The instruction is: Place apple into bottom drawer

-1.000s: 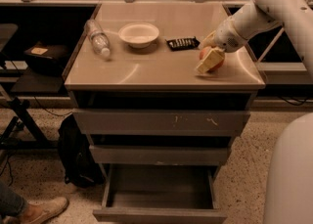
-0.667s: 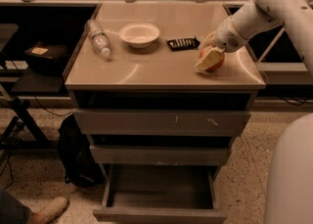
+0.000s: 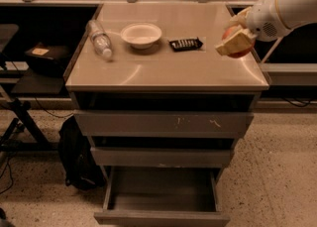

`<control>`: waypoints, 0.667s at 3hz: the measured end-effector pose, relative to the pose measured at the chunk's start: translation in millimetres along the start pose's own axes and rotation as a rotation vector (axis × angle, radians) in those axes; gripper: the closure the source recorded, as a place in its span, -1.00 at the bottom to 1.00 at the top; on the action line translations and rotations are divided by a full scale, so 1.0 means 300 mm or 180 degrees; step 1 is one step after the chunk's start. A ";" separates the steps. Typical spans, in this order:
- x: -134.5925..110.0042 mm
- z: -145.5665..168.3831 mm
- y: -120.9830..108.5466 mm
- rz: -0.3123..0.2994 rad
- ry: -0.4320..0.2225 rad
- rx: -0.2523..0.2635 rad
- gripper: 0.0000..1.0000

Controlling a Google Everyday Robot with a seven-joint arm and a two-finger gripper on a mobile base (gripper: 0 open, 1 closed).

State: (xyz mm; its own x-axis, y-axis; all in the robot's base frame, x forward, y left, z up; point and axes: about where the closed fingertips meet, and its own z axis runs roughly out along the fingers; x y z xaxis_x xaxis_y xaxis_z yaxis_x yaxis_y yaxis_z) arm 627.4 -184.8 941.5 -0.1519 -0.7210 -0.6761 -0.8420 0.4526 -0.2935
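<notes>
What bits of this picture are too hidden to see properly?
- Apple: mostly covered by the hand gripping it above the counter's right side, camera view.
- Bottom drawer: its front panel is cut off by the picture's lower edge.
- Black thing beside the bowl: too small to identify.

smooth white rounded arm point(image 3: 292, 3) with a thin yellow ring and dotted grille; cream wedge-fingered tool point(image 3: 232, 41) above the surface point(image 3: 198, 70) near its right edge.

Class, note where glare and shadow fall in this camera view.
Camera view: soft glare on the cabinet top before the white bowl; the open bottom drawer is dim inside; the gripper, over the top's right edge, holds the partly shaded apple.
</notes>
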 end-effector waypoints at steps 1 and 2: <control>-0.258 -0.210 0.192 0.0160 -0.0467 0.0328 1.00; -0.391 -0.276 0.313 0.0186 -0.0682 0.0424 1.00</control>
State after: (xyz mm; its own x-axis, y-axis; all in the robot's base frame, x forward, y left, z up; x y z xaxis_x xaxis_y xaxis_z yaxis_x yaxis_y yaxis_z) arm 523.3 -101.2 1049.3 -0.0732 -0.5703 -0.8182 -0.7573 0.5656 -0.3265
